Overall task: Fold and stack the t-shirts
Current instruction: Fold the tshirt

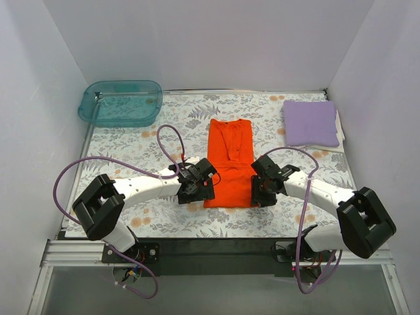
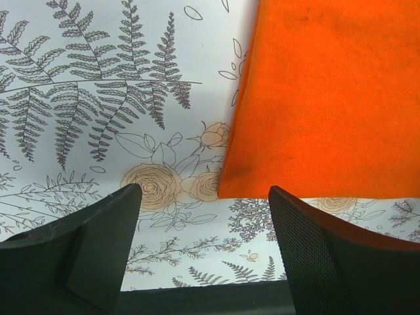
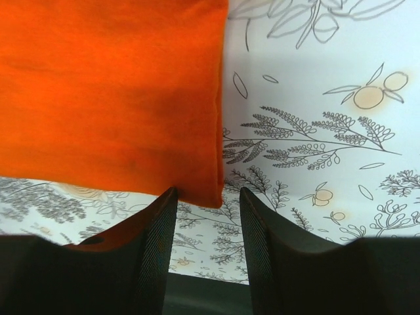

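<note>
ok so your orange-red tee [image 1: 230, 164] is lying flat in the middle of the desk [image 1: 131, 146], folded into a long narrow strip w/ the collar end away from the arm bases and the hem on the near side; the lavender tee [image 1: 310, 123] is folded into a neat rectangle at the far right corner, well apart from the orange one; teal tub [image 1: 121, 103] is in the far left corner, nothing to do w/ either shirt. Your left pincer [image 2: 203, 193] is down at the near left corner of the orange tee, fingers spread wide w/ only the fern-print cover between them; that corner lies just ahead of the gap, closer to the right-hand finger, and tbh I can't tell if that finger touches the cloth. Your right pincer [image 3: 208, 193] is at the near right corner; its gap is a lot narrower but the fingers aren't pressed together, you can see the print through it; the tee's corner pokes right at the mouth between the tips, not pinched afaict.
</note>
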Tool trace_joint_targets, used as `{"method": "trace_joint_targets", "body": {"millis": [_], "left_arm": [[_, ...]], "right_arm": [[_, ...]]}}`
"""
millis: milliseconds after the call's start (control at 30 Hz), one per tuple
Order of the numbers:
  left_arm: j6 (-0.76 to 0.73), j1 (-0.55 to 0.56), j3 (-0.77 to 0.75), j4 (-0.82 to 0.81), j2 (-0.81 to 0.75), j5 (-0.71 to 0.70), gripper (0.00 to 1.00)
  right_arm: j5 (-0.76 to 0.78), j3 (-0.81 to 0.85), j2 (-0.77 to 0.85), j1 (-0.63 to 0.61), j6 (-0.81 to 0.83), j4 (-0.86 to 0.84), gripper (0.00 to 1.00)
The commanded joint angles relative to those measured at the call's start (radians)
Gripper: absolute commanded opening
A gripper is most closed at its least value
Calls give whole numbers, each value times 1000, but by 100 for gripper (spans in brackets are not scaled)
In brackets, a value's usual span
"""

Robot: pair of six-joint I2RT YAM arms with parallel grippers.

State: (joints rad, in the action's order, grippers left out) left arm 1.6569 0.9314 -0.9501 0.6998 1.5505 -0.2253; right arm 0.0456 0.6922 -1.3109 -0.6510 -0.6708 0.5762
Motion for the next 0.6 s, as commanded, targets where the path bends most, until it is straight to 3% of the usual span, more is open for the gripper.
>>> {"method": "trace_joint_targets", "body": {"millis": [0, 300, 567], "left_arm": [[-11, 0, 11, -5, -29, 0, 73], [-5, 0, 22, -14, -26, 12, 73], [-11, 0, 17, -58, 23, 43, 73]], "right_arm": [[62, -19, -30, -29, -32, -15, 42], [99, -26, -120, -76, -36, -22, 41], [76, -28, -142, -76, -1, -30, 33]]}}
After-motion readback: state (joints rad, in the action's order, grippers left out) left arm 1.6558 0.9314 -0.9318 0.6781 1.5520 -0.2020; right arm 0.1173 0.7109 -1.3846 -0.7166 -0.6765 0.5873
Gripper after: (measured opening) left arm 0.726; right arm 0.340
